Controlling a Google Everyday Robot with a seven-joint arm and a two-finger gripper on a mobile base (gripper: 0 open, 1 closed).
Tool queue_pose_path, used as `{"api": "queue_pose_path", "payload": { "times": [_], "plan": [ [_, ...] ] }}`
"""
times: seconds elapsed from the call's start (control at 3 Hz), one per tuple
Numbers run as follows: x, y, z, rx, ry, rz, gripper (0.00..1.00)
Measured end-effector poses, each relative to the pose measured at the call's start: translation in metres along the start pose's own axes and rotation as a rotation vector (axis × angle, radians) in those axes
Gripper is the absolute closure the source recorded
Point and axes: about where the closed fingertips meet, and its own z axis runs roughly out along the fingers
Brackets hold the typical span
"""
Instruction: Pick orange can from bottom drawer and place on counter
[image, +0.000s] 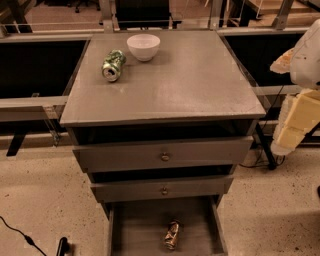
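Cream-padded gripper (299, 121) hangs right of the grey drawer cabinet (125, 156), fully open. The small dented orange-copper can (172, 235) lies in the open shallow grey bottom drawer (135, 232); reach in low under the upper drawers (200, 189) and grasp across its body

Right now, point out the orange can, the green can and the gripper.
orange can (172, 235): camera view, its side, lying in the bottom drawer (140, 231).
green can (113, 65): camera view, its side, on the counter (190, 85).
gripper (292, 125): camera view, cream body, right of the counter.
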Motion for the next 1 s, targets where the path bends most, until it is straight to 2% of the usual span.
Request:
{"api": "queue_pose_path", "payload": {
  "times": [0.33, 0.67, 1.0],
  "plan": [
    [-0.002, 0.013, 0.044, -0.071, 0.012, -0.007, 0.00],
    [0.003, 0.052, 0.151, -0.247, -0.065, 0.005, 0.00],
    [0.015, 0.082, 0.191, -0.342, -0.074, 0.039, 0.00]
  ]
}}
